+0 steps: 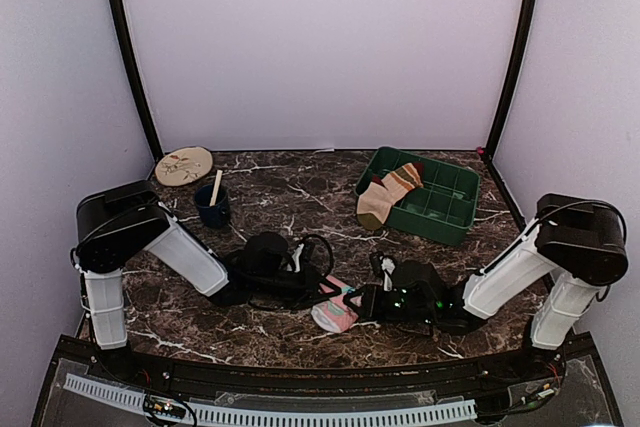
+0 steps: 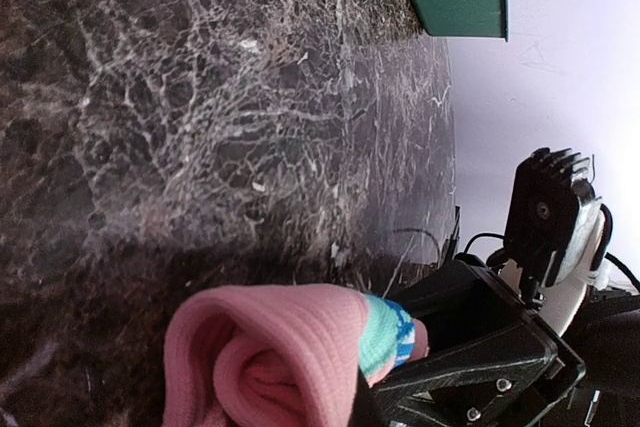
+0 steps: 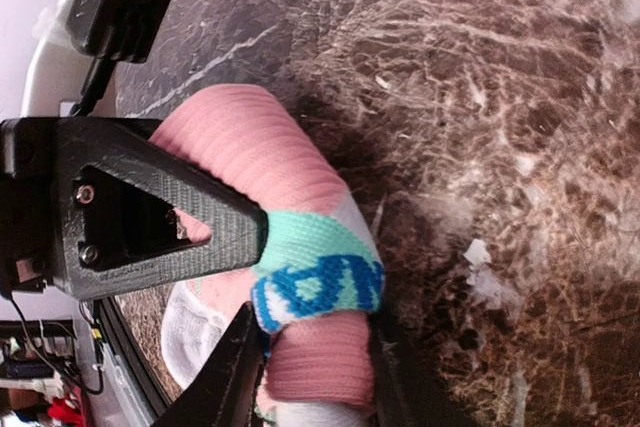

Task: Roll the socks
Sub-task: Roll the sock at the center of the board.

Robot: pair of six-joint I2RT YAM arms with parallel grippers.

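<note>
Pink sock [image 1: 335, 309], partly rolled, is held from both sides at the near middle of the marble worktop [image 1: 280, 197]. It is clamped in the jaws of the left gripper [image 1: 322, 295] and grasped at its mint band by the right gripper [image 3: 315, 367]. Well apart, the tan striped sock [image 1: 388, 195] is draped over the rim of the green tray [image 1: 450, 209].

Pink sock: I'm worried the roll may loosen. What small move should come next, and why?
Probably have the right gripper turn its pinched fold one more tuck over while the left gripper holds: the pink sock is only partly rolled, with fabric lying flat beside the fold.
</note>
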